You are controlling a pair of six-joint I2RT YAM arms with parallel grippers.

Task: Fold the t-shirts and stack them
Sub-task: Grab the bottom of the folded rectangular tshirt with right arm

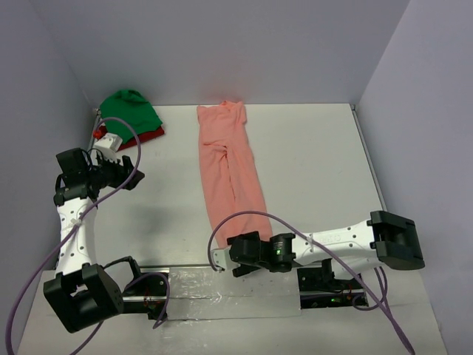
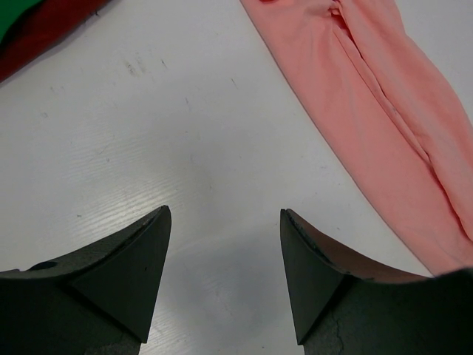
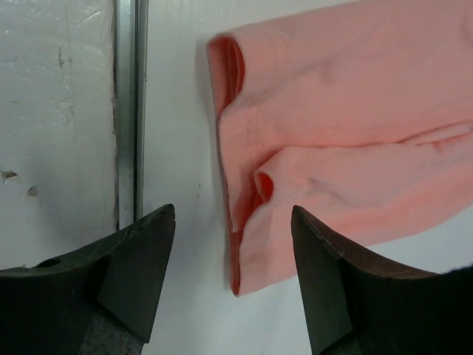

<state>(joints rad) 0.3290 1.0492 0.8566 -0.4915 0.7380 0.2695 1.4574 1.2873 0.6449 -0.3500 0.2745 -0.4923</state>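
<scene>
right claw [image 3: 233,213] is spread pretty wide with nothing pinched in it. the near end of the salmon-pink shirt [image 3: 347,140] lies right in front of the fingertips, and in the wrist view one corner of it pokes into the gap between them, but the fingers aren't gripping it. that end looks layered: two stacked folded edges, a little rolled loop of cloth where they meet, and a darker orange rim along the edge. just left of it a metal strip [image 3: 126,111] runs along the bench [image 1: 318,163]. left claw [image 2: 225,216] is wide too and empty, over bare white surface, with the pink cloth off to its right. zooming out, the pink shirt is folded lengthwise into one long narrow band with a crease down the middle, running from the far edge, where the neck end is, toward the near edge and angling slightly right. it's plain, no print, a bit wrinkly. way off in the far-left corner the green shirt [image 1: 129,111] sits bunched up on top of the dark red shirt [image 1: 151,135], well apart from the pink one.
</scene>
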